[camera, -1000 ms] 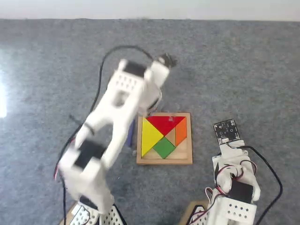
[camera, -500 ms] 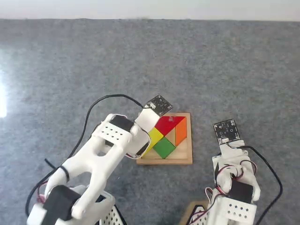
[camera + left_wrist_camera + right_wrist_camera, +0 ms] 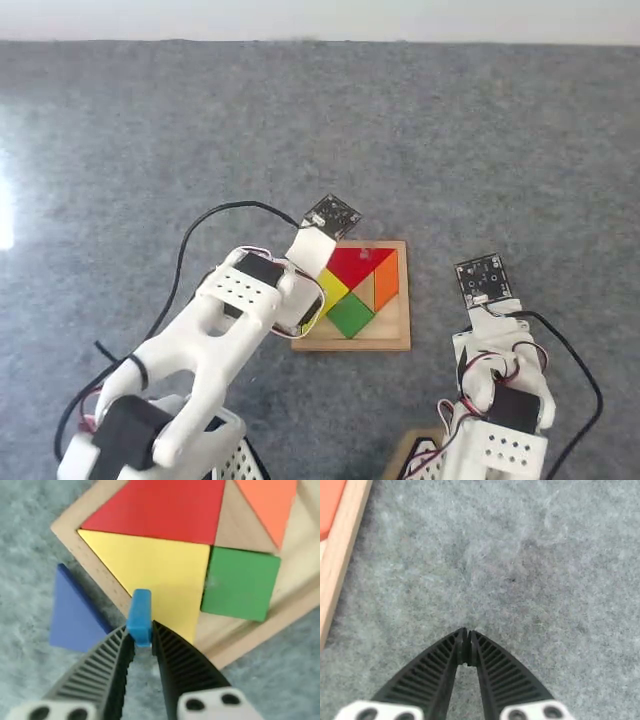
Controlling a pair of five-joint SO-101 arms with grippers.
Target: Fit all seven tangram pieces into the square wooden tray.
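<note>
Left gripper [image 3: 142, 636] pinches a small blue piece [image 3: 140, 611] on edge over the tray [image 3: 67, 529] rim, by the yellow triangle [image 3: 160, 575]. We see red triangle [image 3: 160, 505], green square [image 3: 241, 585] and orange piece [image 3: 265, 500] seated. A blue triangle [image 3: 75, 612] lies outside, just beside the rim. A wood-coloured triangle sits between red and orange. Right gripper [image 3: 466, 650] is closed and empty, well apart.

bright, even, diffuse light lies over the grey table [image 3: 520, 150]. a white glare patch burns at its left edge in the high view. shadows are faint and soft-edged in all three views.
</note>
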